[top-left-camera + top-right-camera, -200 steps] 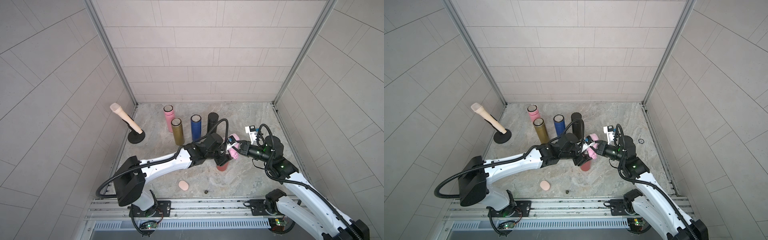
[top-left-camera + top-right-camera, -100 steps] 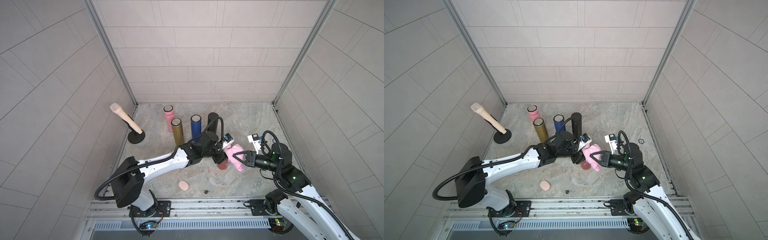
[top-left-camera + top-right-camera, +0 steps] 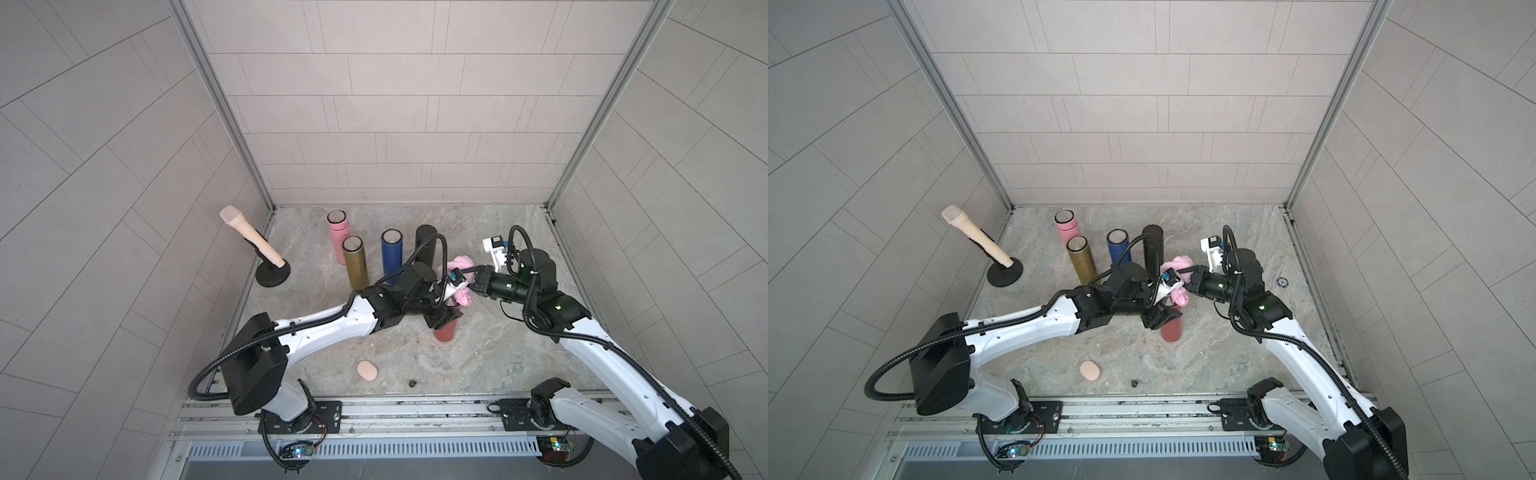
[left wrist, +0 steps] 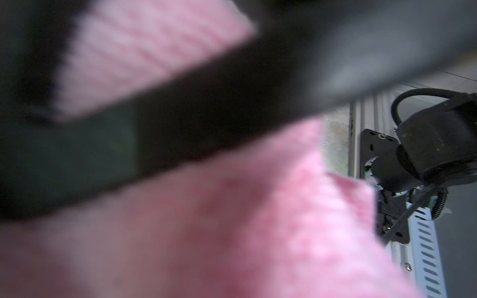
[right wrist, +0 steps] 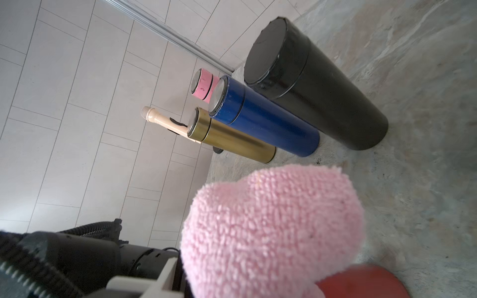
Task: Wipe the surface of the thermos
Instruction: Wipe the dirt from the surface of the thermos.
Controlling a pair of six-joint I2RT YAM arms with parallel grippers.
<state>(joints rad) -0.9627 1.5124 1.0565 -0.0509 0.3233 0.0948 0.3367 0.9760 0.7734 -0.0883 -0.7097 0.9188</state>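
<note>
The red thermos (image 3: 445, 332) stands tilted mid-floor, and my left gripper (image 3: 439, 319) is shut around its upper body. In both top views only its lower half shows (image 3: 1171, 331). My right gripper (image 3: 468, 286) is shut on a fluffy pink cloth (image 3: 460, 266), pressed against the thermos's top from the right. The right wrist view shows the cloth (image 5: 271, 227) lying over the red thermos (image 5: 366, 282) and hiding the fingers. In the left wrist view the blurred cloth (image 4: 258, 219) fills most of the picture; its own jaws do not show.
Behind stand a pink thermos (image 3: 337, 232), a gold one (image 3: 355, 262), a blue one (image 3: 392, 255) and a black one (image 3: 424, 247). A beige microphone on a black stand (image 3: 272, 275) is at the left wall. A peach oval pad (image 3: 367, 370) and a small dark bit (image 3: 412, 383) lie near the front rail.
Half a second ago my right gripper and cloth were pulled off to the thermos's front right; now they are back against its top, as one second ago. The left arm holds still.
</note>
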